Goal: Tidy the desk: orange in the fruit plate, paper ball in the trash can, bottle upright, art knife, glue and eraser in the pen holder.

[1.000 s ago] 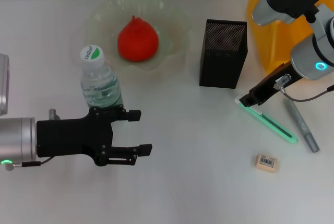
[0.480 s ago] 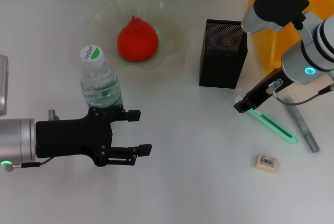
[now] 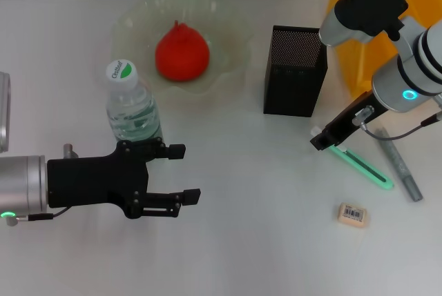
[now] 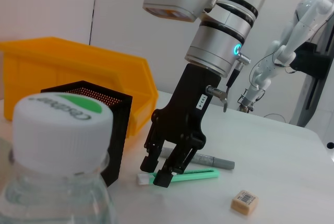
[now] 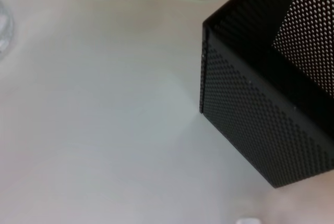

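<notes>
Right tool fingers apart over art knife's white end; shallow end grip could pivot it into the glue alongside.

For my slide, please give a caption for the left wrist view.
Right tool lowered over the art knife on the desk, beside the glue.

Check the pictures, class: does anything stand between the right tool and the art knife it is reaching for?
Nothing visible does. The right tool is right at the white end of the art knife; the glue lies beside it on the far side, and the eraser sits apart.
</notes>
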`<act>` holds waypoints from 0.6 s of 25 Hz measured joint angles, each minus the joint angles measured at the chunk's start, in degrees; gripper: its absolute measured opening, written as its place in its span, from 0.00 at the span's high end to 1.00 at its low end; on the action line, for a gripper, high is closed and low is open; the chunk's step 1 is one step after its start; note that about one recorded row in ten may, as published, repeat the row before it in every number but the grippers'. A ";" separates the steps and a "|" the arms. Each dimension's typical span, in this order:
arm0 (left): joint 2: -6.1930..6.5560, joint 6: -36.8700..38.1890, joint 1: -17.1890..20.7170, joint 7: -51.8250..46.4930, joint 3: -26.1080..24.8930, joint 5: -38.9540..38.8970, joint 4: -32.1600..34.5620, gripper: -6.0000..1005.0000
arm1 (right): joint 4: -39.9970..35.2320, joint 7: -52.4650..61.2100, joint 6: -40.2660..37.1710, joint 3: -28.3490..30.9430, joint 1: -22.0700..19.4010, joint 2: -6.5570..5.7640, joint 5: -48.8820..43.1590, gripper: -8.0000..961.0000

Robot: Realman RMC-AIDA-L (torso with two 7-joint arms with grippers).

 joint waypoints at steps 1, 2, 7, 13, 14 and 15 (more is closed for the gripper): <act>0.00 0.00 0.00 0.00 0.00 0.00 0.00 0.16 | 0.07 0.00 0.04 0.00 0.00 0.00 0.00 0.56; 0.00 0.00 0.00 0.00 0.01 0.00 0.00 0.16 | 0.26 -0.01 0.24 -0.01 0.01 0.00 0.00 0.56; 0.00 0.00 0.00 0.00 0.08 0.00 0.00 0.16 | 1.24 0.00 0.66 -0.50 0.45 0.00 0.00 0.57; 0.00 0.00 0.00 0.00 0.09 0.01 -0.03 0.16 | 1.64 0.06 1.07 -0.53 0.61 0.00 0.00 0.58; 0.00 0.00 0.00 0.00 0.07 0.01 -0.06 0.16 | 1.64 0.07 1.17 -0.53 0.61 0.00 0.00 0.59; 0.00 0.00 0.00 0.00 0.05 0.01 -0.06 0.16 | 1.64 0.08 1.24 -0.53 0.61 0.00 0.00 0.60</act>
